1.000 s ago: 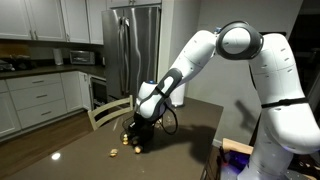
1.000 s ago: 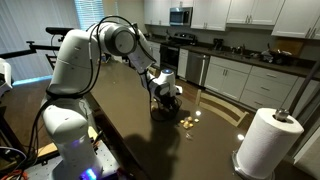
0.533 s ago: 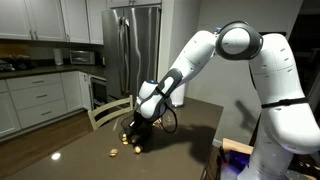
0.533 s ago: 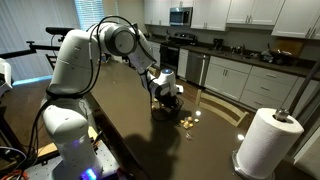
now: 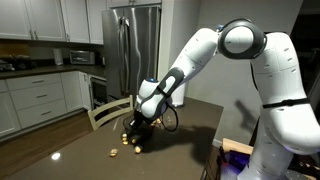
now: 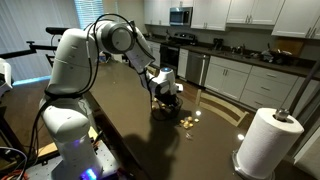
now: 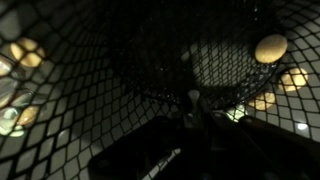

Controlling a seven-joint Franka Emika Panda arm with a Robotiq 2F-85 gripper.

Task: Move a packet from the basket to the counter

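Note:
The small dark mesh basket (image 5: pixel 141 131) (image 6: pixel 166 109) stands on the glossy brown counter (image 5: pixel 185 150) (image 6: pixel 135 140). My gripper (image 5: pixel 141 123) (image 6: pixel 167 100) reaches down into it from above. In the wrist view the mesh wall (image 7: pixel 100 70) fills the picture, and my dark gripper (image 7: pixel 195 108) is shut low in the basket. A small pale bit (image 7: pixel 192 97) shows right at its tips; I cannot tell whether it is a packet or whether it is held. Small yellowish packets (image 5: pixel 115 153) (image 6: pixel 186 121) lie on the counter beside the basket, and some show through the mesh (image 7: pixel 271 47).
A white paper-towel roll (image 6: pixel 268 140) stands near the counter's corner. A wooden chair back (image 5: pixel 105 112) rises at the counter's far edge. White cabinets (image 5: pixel 35 95) and a steel fridge (image 5: pixel 135 45) stand behind.
The arm has stayed in place over the basket. The jaws have shut inside it.

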